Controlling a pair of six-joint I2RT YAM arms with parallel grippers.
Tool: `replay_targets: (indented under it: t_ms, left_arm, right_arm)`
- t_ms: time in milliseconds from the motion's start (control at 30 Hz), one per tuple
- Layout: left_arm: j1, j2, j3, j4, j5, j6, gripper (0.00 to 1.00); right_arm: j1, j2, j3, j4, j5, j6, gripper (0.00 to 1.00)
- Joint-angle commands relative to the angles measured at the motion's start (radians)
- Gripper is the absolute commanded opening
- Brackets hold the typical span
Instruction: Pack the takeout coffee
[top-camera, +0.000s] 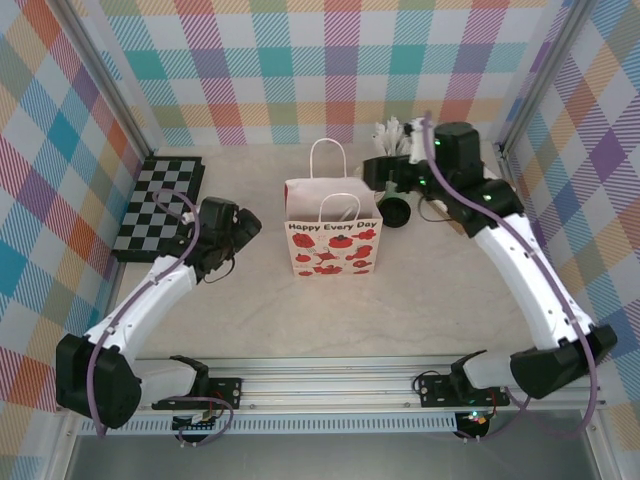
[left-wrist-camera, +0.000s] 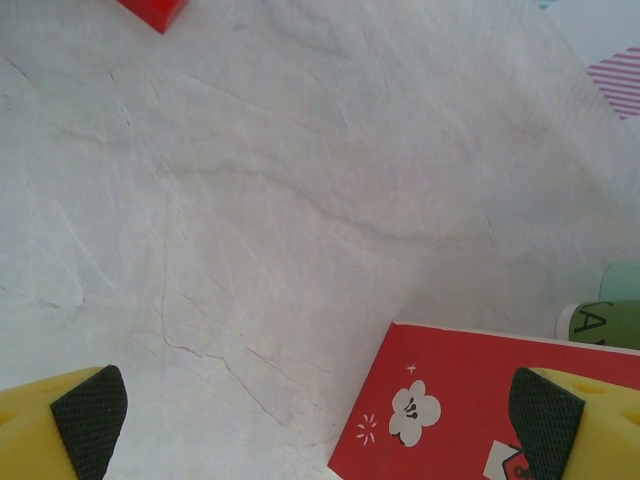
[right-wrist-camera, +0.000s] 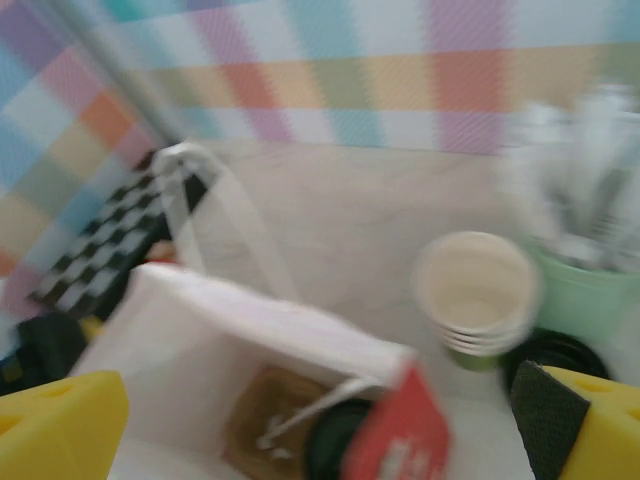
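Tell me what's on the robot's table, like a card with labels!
bag: white paper bag with red apples, upright mid-table, top open
inside bag: brown carrier and a dark round shape, too blurred to name
left pincer: open, low over the table by the bag's red side
right pincer: open, near the bag's open top
cups: cream stack beside the pale green stirrer holder
checkerboard: far left
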Motion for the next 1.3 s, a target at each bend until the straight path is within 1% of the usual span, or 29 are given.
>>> replay_targets:
  t_ms: [0,67,133,200,233,300,333,400,433,467,533,633,700,733,800,933,1033,1100,1167,1267]
  left_arm:
    - [0.019,-0.084,-0.054,0.029,-0.1,0.005,1.0]
    - [0.022,-0.147,-0.116,0.092,-0.15,-0.033,1.0]
    - [0.027,-0.2,-0.172,0.163,-0.16,-0.043,1.0]
    - [0.036,-0.219,-0.186,0.177,-0.132,-0.022,1.0]
    - [0.042,-0.219,-0.18,0.171,-0.104,-0.001,1.0]
    - [0.05,-0.212,-0.155,0.137,-0.06,0.017,1.0]
    - [0.053,-0.207,-0.143,0.121,-0.051,0.02,1.0]
    - [0.054,-0.202,-0.135,0.118,-0.047,0.019,1.0]
    - [0.055,-0.201,-0.137,0.128,-0.048,0.018,1.0]
    - [0.054,-0.197,-0.14,0.142,-0.049,0.019,1.0]
    - [0.057,-0.193,-0.149,0.169,-0.054,0.01,1.0]
    - [0.059,-0.179,-0.149,0.184,-0.05,-0.007,1.0]
    - [0.059,-0.172,-0.149,0.189,-0.037,-0.007,1.0]
    - [0.059,-0.171,-0.149,0.183,-0.038,-0.006,1.0]
    - [0.059,-0.171,-0.152,0.164,-0.05,-0.012,1.0]
    - [0.061,-0.173,-0.167,0.137,-0.073,-0.036,1.0]
    - [0.061,-0.167,-0.172,0.136,-0.085,-0.052,1.0]
    - [0.061,-0.159,-0.166,0.13,-0.093,-0.051,1.0]
    - [0.061,-0.146,-0.151,0.118,-0.101,-0.045,1.0]
    - [0.061,-0.121,-0.127,0.099,-0.104,-0.038,1.0]
  right_arm:
    - [-0.159,-0.042,-0.098,-0.086,0.124,0.091,1.0]
    - [-0.289,-0.029,-0.139,-0.115,0.065,0.142,1.0]
    - [-0.418,0.009,-0.174,-0.131,-0.005,0.198,1.0]
    - [-0.531,0.052,-0.212,-0.102,-0.105,0.245,1.0]
    - [-0.579,0.077,-0.221,-0.09,-0.13,0.261,1.0]
    - [-0.633,0.138,-0.204,-0.08,-0.144,0.212,0.98]
    - [-0.638,0.176,-0.18,-0.076,-0.148,0.147,0.97]
    - [-0.627,0.266,-0.119,-0.103,-0.236,-0.009,0.95]
    - [-0.606,0.318,-0.08,-0.14,-0.259,-0.073,0.94]
    - [-0.582,0.357,-0.051,-0.169,-0.223,-0.123,0.94]
    - [-0.544,0.444,-0.005,-0.188,-0.09,-0.218,0.94]
    - [-0.553,0.586,0.104,-0.209,-0.073,-0.335,0.92]
    - [-0.552,0.702,0.239,-0.291,-0.078,-0.4,0.89]
    - [-0.553,0.763,0.324,-0.34,-0.067,-0.406,0.87]
    - [-0.552,0.848,0.44,-0.383,-0.032,-0.384,0.84]
    - [-0.54,0.949,0.564,-0.423,-0.023,-0.428,0.83]
    - [-0.53,1.008,0.627,-0.478,-0.006,-0.465,0.85]
    - [-0.529,1.026,0.635,-0.488,0.01,-0.474,0.85]
    - [-0.529,1.038,0.633,-0.492,0.021,-0.481,0.83]
    - [-0.529,1.046,0.628,-0.498,0.027,-0.474,0.79]
